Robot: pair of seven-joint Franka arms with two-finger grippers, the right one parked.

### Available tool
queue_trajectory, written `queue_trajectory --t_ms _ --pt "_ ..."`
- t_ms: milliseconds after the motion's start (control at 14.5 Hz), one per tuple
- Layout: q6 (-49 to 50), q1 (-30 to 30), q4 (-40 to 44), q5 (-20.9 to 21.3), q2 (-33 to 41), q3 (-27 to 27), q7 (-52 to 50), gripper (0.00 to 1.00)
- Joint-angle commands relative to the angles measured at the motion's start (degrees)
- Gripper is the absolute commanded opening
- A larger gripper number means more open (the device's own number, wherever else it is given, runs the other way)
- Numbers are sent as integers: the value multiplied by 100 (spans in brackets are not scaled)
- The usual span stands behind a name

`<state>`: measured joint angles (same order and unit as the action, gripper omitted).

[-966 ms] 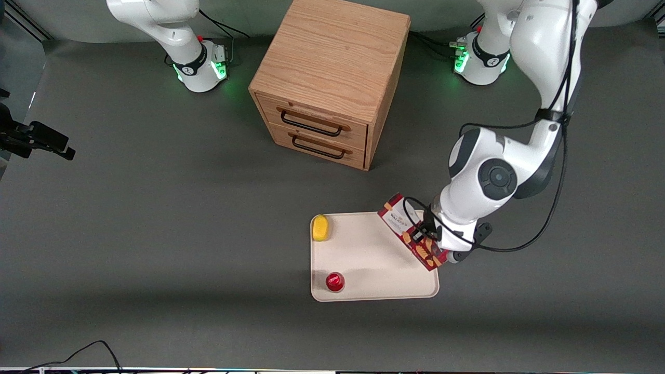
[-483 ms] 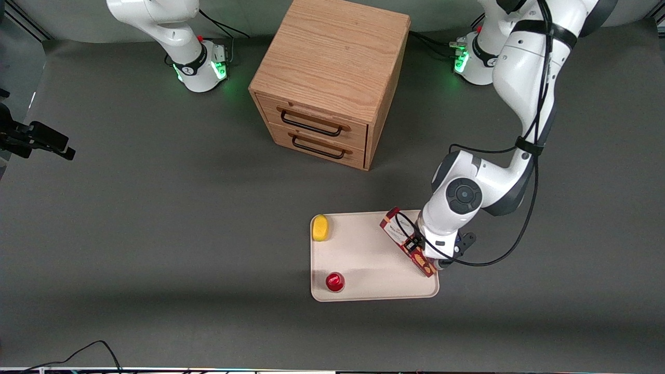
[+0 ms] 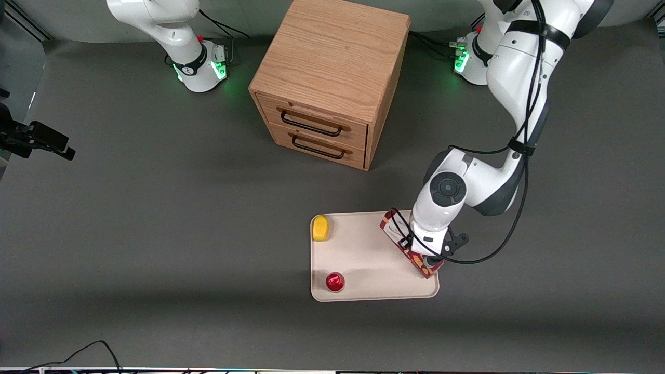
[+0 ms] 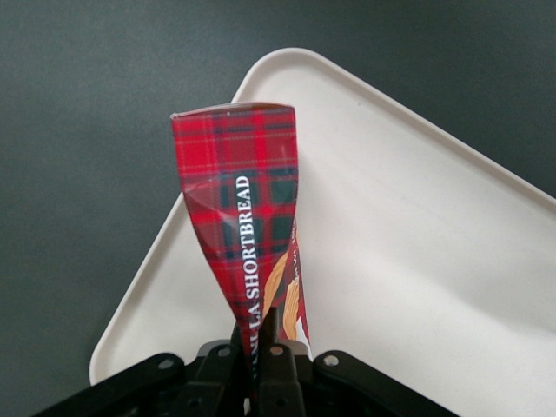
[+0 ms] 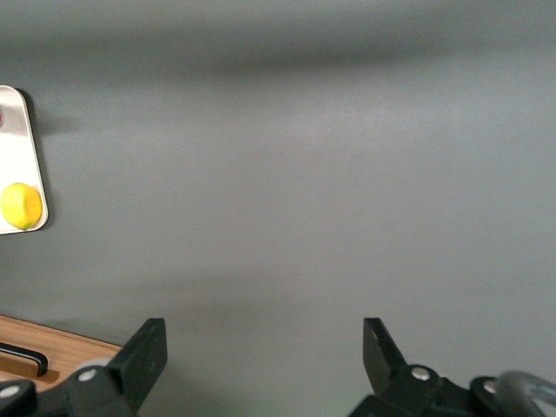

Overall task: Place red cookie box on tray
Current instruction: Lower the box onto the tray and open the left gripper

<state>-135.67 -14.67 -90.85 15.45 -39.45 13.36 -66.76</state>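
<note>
Nearest the front camera, on the tray (image 3: pixel 374 291): small red cup (image 3: pixel 335 281). Farther back, at the tray's working-arm edge: gripper (image 3: pixel 422 255), clamped on the box (image 3: pixel 390 224), pinching its cardboard inward; box lying along that edge, contact with the tray surface not determinable. At the tray's parked-arm corner: yellow object (image 3: pixel 320 227). Farthest: wooden cabinet (image 3: pixel 332 62), both drawers closed.

Red cookie box (image 4: pixel 239 208), tartan side panel: white capitals reading "LA SHORTBREAD"; the letters before these are hidden where the gripper (image 4: pixel 261 352) pinches the panel.
Red cookie box, white label end, front view: print illegible.
</note>
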Motion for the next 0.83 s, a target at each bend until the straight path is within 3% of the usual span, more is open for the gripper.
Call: queue_trajectory --t_ms 0,414,483,552,621,759 --pt "84 -80 226 318 -160 -44 101 0" --pt "-12 -71 288 319 -247 -17 348 0" --pt "-21 -71 288 319 -256 -9 348 18" --pt "-21 -71 288 310 -265 -9 374 52" --pt "-21 -63 296 301 -265 -9 427 100" --pt "214 -63 488 214 -221 26 418 100"
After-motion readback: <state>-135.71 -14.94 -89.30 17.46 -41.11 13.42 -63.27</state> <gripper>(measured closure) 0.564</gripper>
